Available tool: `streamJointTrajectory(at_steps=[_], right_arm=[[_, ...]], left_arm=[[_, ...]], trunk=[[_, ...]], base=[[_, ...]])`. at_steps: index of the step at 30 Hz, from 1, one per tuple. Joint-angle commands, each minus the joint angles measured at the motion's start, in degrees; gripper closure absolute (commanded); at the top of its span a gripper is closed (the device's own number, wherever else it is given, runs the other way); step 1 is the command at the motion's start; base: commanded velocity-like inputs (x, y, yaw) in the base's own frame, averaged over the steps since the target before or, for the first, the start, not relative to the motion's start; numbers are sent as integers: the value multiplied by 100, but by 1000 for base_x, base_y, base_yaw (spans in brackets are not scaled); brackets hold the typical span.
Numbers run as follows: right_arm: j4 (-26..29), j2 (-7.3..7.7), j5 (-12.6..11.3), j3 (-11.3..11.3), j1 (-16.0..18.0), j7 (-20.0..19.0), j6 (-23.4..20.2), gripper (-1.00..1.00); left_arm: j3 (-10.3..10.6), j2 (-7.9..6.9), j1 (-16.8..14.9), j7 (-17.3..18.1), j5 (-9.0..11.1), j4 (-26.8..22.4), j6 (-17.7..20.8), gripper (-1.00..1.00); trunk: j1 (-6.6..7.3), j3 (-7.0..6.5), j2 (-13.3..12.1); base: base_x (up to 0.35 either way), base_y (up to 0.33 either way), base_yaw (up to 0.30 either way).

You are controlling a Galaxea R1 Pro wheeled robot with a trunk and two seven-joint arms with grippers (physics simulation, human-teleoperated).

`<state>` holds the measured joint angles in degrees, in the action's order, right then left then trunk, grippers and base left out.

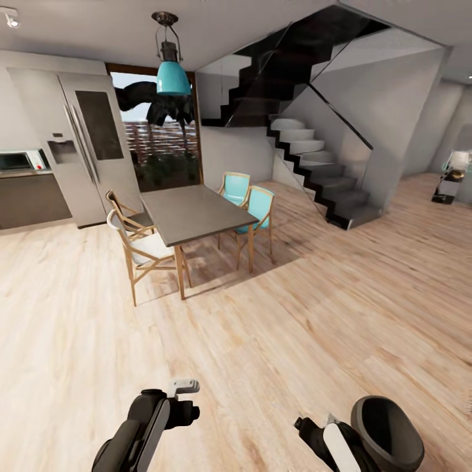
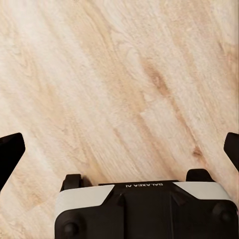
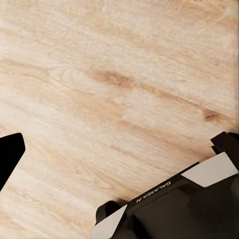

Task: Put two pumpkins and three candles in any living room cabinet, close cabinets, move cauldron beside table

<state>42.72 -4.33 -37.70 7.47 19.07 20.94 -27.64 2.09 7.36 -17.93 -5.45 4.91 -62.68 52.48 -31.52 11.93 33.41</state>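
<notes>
Over bare wood floor (image 1: pixel 275 341), both jaws spread wide and empty, pumpkins, candles, cabinet, cauldron nowhere visible; risk: base clipping dining table (image 1: pixel 190 213) or chairs (image 1: pixel 259 210) while turning to search.

"GALAXEA AI" printed upside down on left gripper (image 2: pixel 119 149) housing; same lettering, tilted and partly legible, on right gripper (image 3: pixel 119 149) housing
</notes>
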Motion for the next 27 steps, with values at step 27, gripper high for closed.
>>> streamJointTrajectory(at_steps=[27], right_arm=[[0, 47, -9, 309, 0, -12, -31, -100]], left_arm=[[-7, -6, 2, -4, 1, 1, -27, -100]], trunk=[[574, -526, -1049]], base=[[0, 0, -242]])
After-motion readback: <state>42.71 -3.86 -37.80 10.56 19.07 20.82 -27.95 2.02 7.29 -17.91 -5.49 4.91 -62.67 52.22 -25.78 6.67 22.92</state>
